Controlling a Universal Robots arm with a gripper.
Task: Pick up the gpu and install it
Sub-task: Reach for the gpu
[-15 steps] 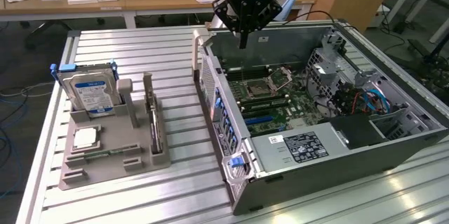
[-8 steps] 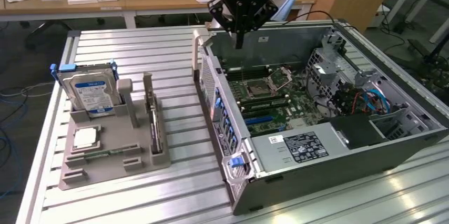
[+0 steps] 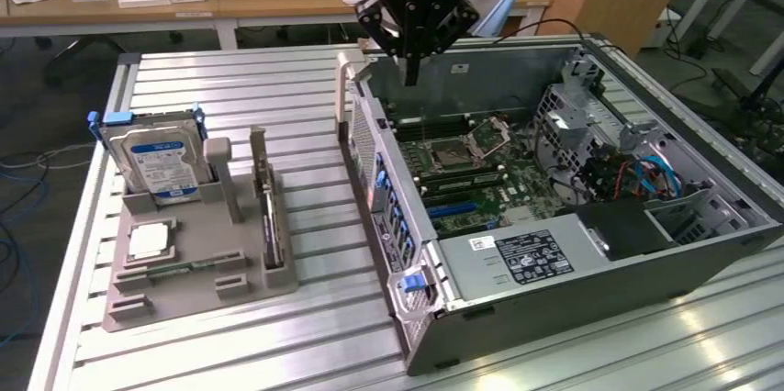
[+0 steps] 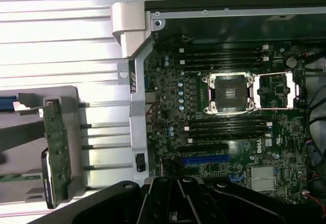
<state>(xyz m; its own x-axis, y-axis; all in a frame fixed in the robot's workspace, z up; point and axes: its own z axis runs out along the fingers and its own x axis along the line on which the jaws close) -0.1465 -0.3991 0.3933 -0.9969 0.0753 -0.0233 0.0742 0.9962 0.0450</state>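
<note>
The gpu [image 3: 268,217] is a thin card standing on edge in a slot of the grey holder [image 3: 196,285], on the exterior view's left of the open computer case [image 3: 539,253]. In the wrist view the gpu [image 4: 56,150] shows as a narrow greenish board in that holder. My gripper [image 3: 413,74] hangs above the case's back corner, well away from the card, over the motherboard [image 3: 472,171]. Its dark fingers [image 4: 168,203] are shut together with nothing between them. A blue card slot [image 4: 204,159] lies on the board near them.
The holder also carries a silver hard drive with a blue label [image 3: 153,166] and a small square processor chip [image 3: 149,240]. The case's tall side wall [image 3: 367,161] stands between holder and motherboard. An open processor socket [image 4: 229,94] and cables [image 3: 637,175] sit inside.
</note>
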